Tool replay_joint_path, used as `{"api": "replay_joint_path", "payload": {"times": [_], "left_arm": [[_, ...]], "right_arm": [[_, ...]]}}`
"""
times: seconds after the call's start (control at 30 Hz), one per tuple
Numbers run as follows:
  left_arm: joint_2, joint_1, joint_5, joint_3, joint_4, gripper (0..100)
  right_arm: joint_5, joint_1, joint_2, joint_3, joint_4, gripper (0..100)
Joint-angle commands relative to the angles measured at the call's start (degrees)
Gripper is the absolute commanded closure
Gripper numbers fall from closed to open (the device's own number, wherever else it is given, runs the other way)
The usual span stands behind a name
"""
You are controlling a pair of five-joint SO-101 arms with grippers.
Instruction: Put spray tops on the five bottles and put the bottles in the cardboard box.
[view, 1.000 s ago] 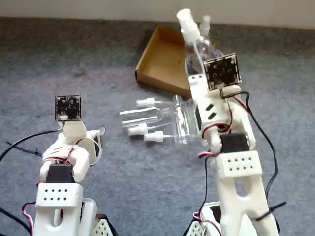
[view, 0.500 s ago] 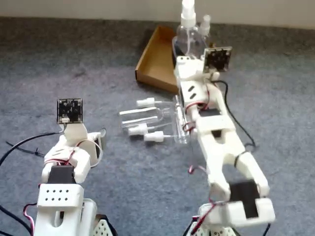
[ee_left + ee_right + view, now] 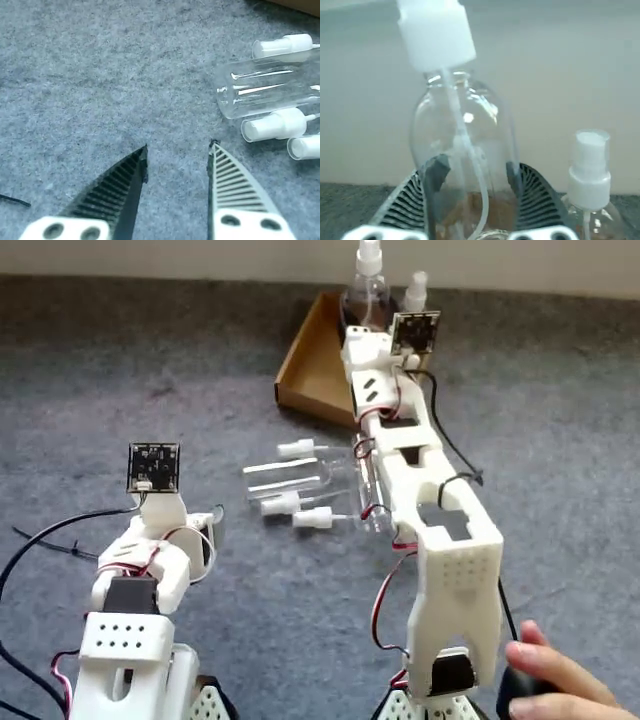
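My right gripper (image 3: 472,175) is shut on a clear bottle (image 3: 462,165) with a white spray top (image 3: 436,34), held upright over the cardboard box (image 3: 318,370). In the high view that bottle (image 3: 365,295) stands at the box's far side, beside a second bottle (image 3: 414,292) with its top on. Several loose spray tops (image 3: 298,502) and clear bottles (image 3: 350,475) lie on the carpet in front of the box. My left gripper (image 3: 177,150) is open just above the carpet, short of a lying bottle (image 3: 265,92) and spray tops (image 3: 277,125).
Grey carpet (image 3: 150,370) covers the table. A person's hand (image 3: 550,685) rests at the right arm's base. A black cable (image 3: 40,535) trails left of the left arm. A pale wall (image 3: 560,75) rises behind the box.
The right arm has stretched forward, carrying its bottle farther over the box. A hand has appeared at its base. The left arm has barely shifted.
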Motion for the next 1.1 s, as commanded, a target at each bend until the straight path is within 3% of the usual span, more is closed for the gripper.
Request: {"api": "replay_joint_path", "payload": {"times": [0.0, 0.5, 0.7, 1.07], "left_arm": [[-0.7, 1.2, -0.4, -0.2, -1.0, 81], [-0.7, 1.2, -0.4, -0.2, -0.8, 81], [-0.7, 1.2, -0.4, -0.2, -0.8, 81], [-0.7, 1.2, -0.4, -0.2, -0.8, 81]], "right_arm": [[-2.4, 0.2, 3.9, -9.4, -1.3, 99.4], [-2.3, -2.2, 24.0, -32.6, -0.6, 99.4], [-2.5, -1.2, 32.9, -49.0, 12.4, 99.4], [-2.2, -0.9, 47.2, -70.5, 21.0, 98.8]]}}
